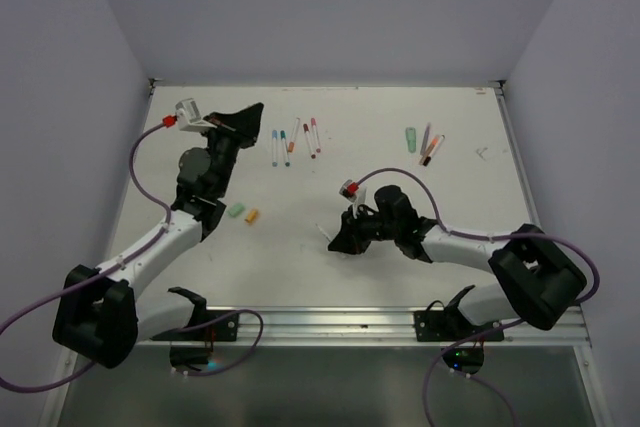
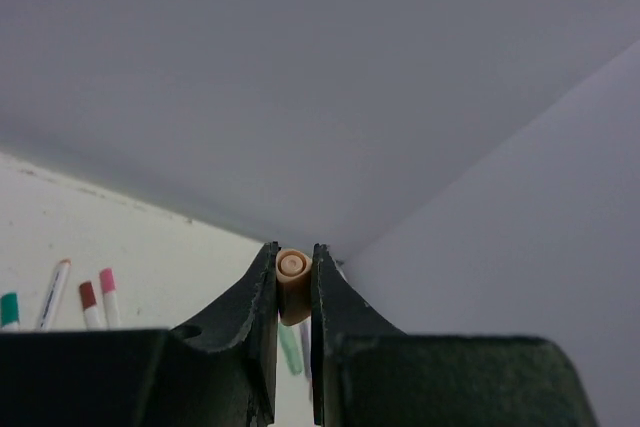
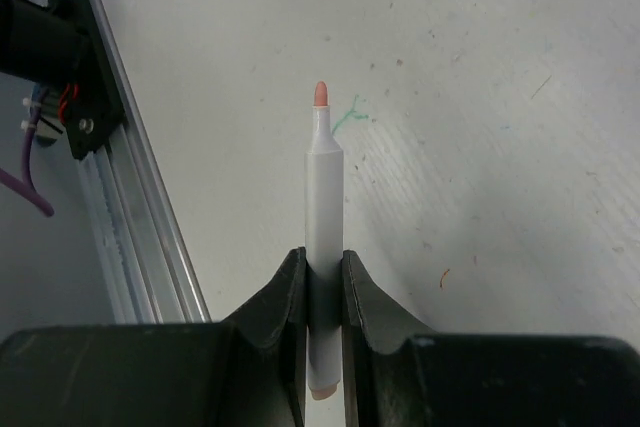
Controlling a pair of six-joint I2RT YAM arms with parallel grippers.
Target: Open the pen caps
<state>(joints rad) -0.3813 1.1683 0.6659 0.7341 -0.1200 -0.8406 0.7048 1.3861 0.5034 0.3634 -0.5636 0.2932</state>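
Got a white pen clamped mid-barrel in the right gripper, over the near centre of the table; nib bare, peach-orange, pointing away from the wrist; call this one uncapped.

Further up on the left, see two loose caps lying side by side just beside the left arm: mint cap, orange cap; reckon their pens count as done too.

Beyond that, have the left gripper up near the far left corner, pinched tight on a peach cap; likely off the pen in the right jaws; not yet set down.

At the far edge, count a centre row of pens and a right cluster next to a mint highlighter; coloured ends look like caps on, but too small to swear; guess most of the job left.
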